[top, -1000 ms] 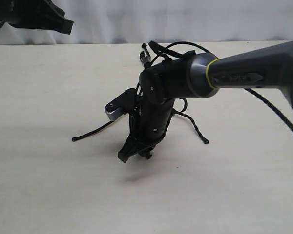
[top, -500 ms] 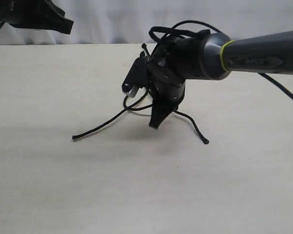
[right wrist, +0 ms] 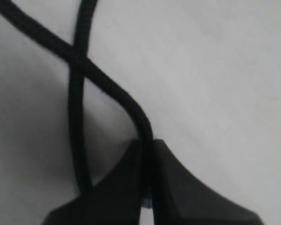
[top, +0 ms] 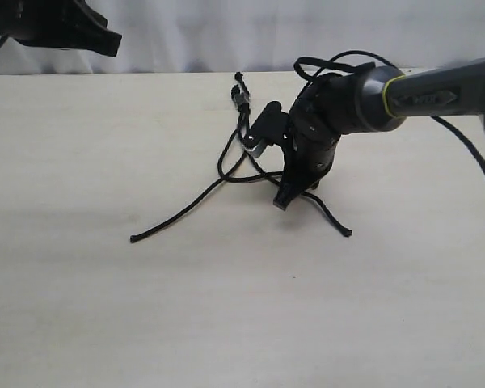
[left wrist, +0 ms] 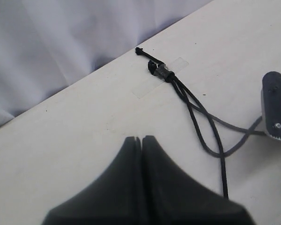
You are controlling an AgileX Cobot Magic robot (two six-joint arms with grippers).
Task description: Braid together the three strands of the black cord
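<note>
Ext view: right arm comes in from the right. Right end effector is tip-down at the surface, mid-scene. Black cord lies flat w/ its knotted end far-centre, just left of the arm's wrist. Left strand runs near-left, its tip well apart from the arm. Right strand runs near-right past the tip. 3rd one goes behind the arm, can't trace it. Left end effector is at the far-left corner, up off the surface, well apart from the cord.

L wrist view: left end effector clenched, fingers touching, nothing between them. Knot sits under a clear tape strip near the far edge, by the white backdrop. Strands fan out from the knot toward a block on the right arm.

R wrist view: right end effector clenched on the held strand, which feeds straight into the jaws. Crossing strand crosses it just beyond the tips; over or under, can't tell. Close and blurry.
</note>
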